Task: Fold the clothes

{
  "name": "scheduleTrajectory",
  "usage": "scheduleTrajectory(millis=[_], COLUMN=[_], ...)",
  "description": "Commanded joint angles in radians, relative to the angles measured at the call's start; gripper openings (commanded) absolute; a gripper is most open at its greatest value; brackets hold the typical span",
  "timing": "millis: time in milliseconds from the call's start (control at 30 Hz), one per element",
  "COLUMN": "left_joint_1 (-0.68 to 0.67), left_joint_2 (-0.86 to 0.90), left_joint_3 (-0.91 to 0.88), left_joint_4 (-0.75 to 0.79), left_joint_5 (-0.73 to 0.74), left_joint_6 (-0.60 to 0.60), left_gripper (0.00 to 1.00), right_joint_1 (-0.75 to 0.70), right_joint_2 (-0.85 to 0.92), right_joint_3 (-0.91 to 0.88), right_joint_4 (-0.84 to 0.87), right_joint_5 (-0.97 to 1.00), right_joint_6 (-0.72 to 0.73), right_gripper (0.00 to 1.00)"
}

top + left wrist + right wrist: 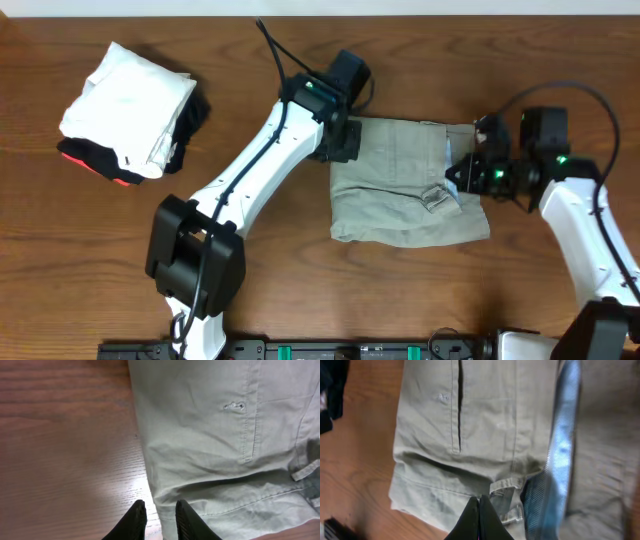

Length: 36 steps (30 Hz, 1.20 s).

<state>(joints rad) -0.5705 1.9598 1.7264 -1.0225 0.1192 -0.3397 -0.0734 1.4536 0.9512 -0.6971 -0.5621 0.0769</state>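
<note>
Two grippers flank the folded light khaki cotton trousers (410,185). At the trousers' left edge, the left gripper (159,519) hovers narrowly parted well above the hem, probably to pinch it. Over the trousers' right end, the right gripper (479,515) is closed tight, whether on cloth we cannot tell. Beneath the trousers lies a brown wood-grain table (300,290).

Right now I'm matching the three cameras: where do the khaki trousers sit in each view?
Overhead: trousers centre-right of frame.
Left wrist: filling the right side.
Right wrist: filling most of the frame.
Shared landmark: belt loop.
</note>
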Motion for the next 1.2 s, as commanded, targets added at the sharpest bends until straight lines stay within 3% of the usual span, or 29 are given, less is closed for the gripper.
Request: scheduleTrajectory(millis=[0,167,433,700,900,967,1167], left_joint_1=[0.002,-0.010,-0.068,-0.105,-0.105,-0.105,-0.104], left_joint_2=[0.002,0.002,0.002,0.003,0.003,0.003,0.000], left_joint_3=[-0.042,-0.128,-0.217,-0.240,-0.240,-0.240,-0.240], left_joint_4=[0.029,0.124,0.166,0.183,0.171,0.164,0.158], left_joint_5=[0.058,0.132,0.132,0.132,0.132,0.132,0.131], left_joint_6=[0.013,0.013,0.013,0.013,0.030,0.032,0.032], left_gripper=[0.23,0.23,0.23,0.23,0.23,0.22,0.19], right_joint_1=[0.003,0.003,0.003,0.002,0.002,0.002,0.002], right_joint_2=[0.005,0.005,0.005,0.005,0.005,0.005,-0.019], right_joint_3=[-0.092,-0.216,-0.326,-0.393,-0.393,-0.393,-0.308], right_joint_4=[0.078,0.200,0.187,0.110,0.098,0.095,0.059], right_joint_5=[-0.080,-0.079,-0.072,0.212,0.274,0.238,-0.185], right_joint_6=[-0.037,-0.037,-0.019,0.229,0.267,0.267,0.161], right_gripper=[0.01,0.01,0.01,0.01,0.03,0.01,0.01])
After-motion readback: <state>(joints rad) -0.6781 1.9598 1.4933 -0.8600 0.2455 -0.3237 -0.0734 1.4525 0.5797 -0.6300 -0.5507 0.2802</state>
